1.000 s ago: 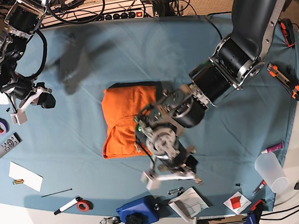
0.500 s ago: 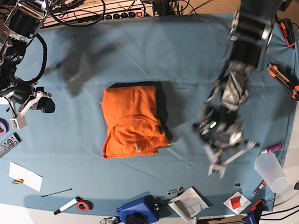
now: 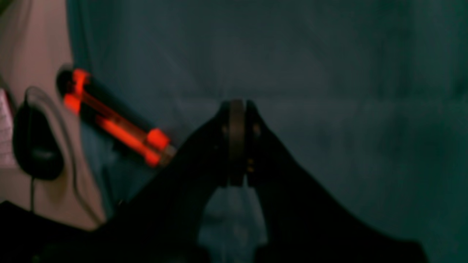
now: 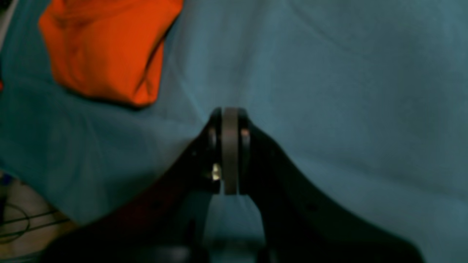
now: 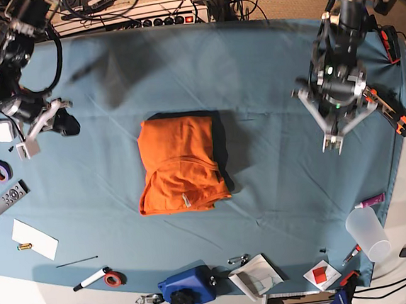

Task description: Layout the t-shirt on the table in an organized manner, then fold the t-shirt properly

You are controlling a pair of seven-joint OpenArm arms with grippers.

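Observation:
The orange t-shirt (image 5: 181, 164) lies folded into a compact rectangle in the middle of the teal table (image 5: 252, 62); its corner also shows at the top left of the right wrist view (image 4: 106, 47). My left gripper (image 5: 332, 143) hangs over bare cloth far to the shirt's right, and its jaws (image 3: 237, 109) are shut on nothing. Far left of the shirt, my right gripper (image 5: 26, 148) hovers near the table's left edge. It is also shut (image 4: 229, 113) and holds nothing. Neither gripper touches the shirt.
An orange-and-black tool (image 5: 386, 109) lies just right of the left gripper, also seen in its wrist view (image 3: 113, 120). A remote (image 5: 9, 198), purple tape (image 5: 2, 170) and white card (image 5: 34, 238) lie at the left edge. A blue box (image 5: 186, 287) and plastic cup (image 5: 367, 231) stand along the front.
The left arm swung away from the shirt's lower right edge to the table's right side. The right gripper shut and drifted slightly farther back. The shirt stays folded.

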